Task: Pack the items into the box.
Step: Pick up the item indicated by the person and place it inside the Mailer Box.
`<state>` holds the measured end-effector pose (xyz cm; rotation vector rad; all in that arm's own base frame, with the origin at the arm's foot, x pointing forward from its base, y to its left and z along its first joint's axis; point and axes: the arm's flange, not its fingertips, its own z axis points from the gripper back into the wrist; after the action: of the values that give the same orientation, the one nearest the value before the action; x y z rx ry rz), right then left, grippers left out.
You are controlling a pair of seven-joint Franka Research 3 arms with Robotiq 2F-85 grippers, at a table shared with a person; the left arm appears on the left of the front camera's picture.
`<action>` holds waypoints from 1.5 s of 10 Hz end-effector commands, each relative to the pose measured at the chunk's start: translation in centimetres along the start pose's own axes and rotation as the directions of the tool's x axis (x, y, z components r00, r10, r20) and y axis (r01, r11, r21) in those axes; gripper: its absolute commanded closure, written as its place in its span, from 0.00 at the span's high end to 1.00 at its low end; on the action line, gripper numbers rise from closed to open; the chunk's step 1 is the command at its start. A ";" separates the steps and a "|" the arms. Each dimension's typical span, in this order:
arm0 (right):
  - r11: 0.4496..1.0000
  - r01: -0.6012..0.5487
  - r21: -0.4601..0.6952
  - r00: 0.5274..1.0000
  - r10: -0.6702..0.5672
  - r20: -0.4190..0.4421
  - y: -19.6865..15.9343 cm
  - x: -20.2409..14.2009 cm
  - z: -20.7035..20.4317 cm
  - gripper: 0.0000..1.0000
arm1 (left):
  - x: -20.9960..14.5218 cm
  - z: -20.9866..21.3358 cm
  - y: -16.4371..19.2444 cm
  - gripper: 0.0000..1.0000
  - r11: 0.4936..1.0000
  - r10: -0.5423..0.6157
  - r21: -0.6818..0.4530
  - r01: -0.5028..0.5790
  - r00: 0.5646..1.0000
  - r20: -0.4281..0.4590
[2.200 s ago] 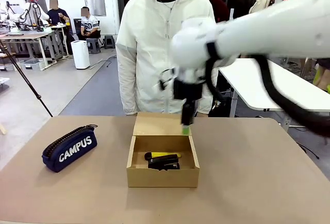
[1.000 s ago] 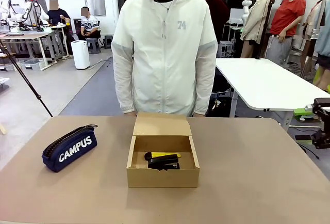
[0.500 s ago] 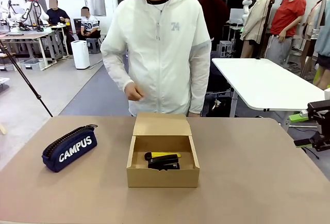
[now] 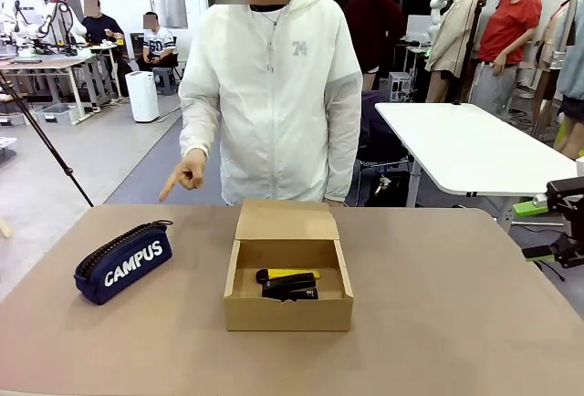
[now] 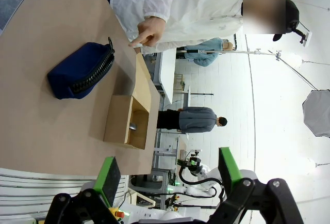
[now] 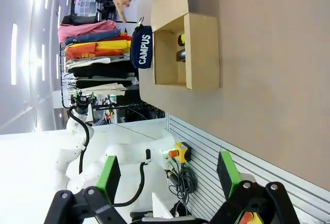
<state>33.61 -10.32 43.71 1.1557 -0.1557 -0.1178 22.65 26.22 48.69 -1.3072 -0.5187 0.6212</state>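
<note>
Front view: box (image 4: 287,309) open at mid-tabletop (image 4: 438,305), flap lid tipped back toward the far edge, so ready to be loaded from above. Already inside, lying flat: slim utility knife (image 4: 290,275), with small black stapler-like object (image 4: 294,291) just in front of it; touching or not, cannot tell. Not yet packed, near the left edge: navy pencil case (image 4: 123,264) lettered "CAMPUS", well apart from the box. Over the far-left part of the tabletop, person's hand (image 4: 187,175), forefinger aimed down toward the case, probably marking it as next.

Left wrist view: left gripper (image 5: 169,168) spread wide, empty, high off the tabletop. Right wrist view: right gripper (image 6: 168,172) likewise apart and empty, off at the right side. Box contents mostly hidden by its walls in both wrist views; stapler-like object's exact form unclear.
</note>
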 end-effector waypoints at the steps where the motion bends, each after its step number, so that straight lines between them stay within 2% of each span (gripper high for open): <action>1: 1.000 0.002 -0.003 1.000 -0.002 -0.011 0.2 0.2 0.6 1.00 | 0.0 0.2 0.0 1.00 1.000 -0.015 -0.012 0.015 1.000 -0.002; 7: 1.000 0.002 -0.003 1.000 -0.002 -0.011 0.2 0.2 0.6 1.00 | 0.0 0.0 0.0 1.00 1.000 0.000 0.000 0.000 1.000 0.000; 8: 1.000 0.002 -0.003 1.000 -0.002 -0.011 0.2 0.2 0.6 1.00 | 0.3 -2.8 -2.3 1.00 0.991 -0.039 0.125 0.053 0.993 -0.114; 9: 1.000 0.002 -0.003 1.000 -0.002 -0.011 0.2 0.2 0.6 1.00 | 1.1 -7.1 -5.0 1.00 0.949 -0.050 0.294 0.113 0.976 -0.213; 10: 1.000 0.002 -0.003 1.000 -0.002 -0.011 0.2 0.2 0.6 1.00 | 2.0 -11.8 -7.1 1.00 0.881 -0.048 0.429 0.199 0.940 -0.338; 11: 1.000 0.002 -0.003 1.000 -0.002 -0.011 0.2 0.2 0.6 1.00 | 2.6 -17.1 -8.3 1.00 0.784 -0.024 0.554 0.278 0.907 -0.421; 12: 1.000 0.002 -0.003 1.000 -0.002 -0.011 0.2 0.2 0.6 1.00 | 2.5 -21.4 -8.9 1.00 0.677 -0.007 0.654 0.337 0.892 -0.452; 13: 1.000 0.002 -0.003 1.000 -0.002 -0.011 0.2 0.2 0.6 1.00 | 1.8 -25.6 -9.1 1.00 0.559 -0.017 0.729 0.395 0.885 -0.466; 14: 1.000 0.002 -0.003 1.000 -0.002 -0.011 0.2 0.2 0.6 1.00 | 0.8 -29.9 -8.6 1.00 0.417 -0.025 0.791 0.448 0.875 -0.483; 15: 1.000 0.002 -0.003 1.000 -0.002 -0.011 0.2 0.2 0.6 1.00 | -0.5 -34.2 -7.6 1.00 0.245 -0.068 0.826 0.508 0.858 -0.508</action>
<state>33.75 -10.48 43.86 1.1559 -0.1560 -0.1172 45.03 0.57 50.45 -0.3295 -0.0197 0.2761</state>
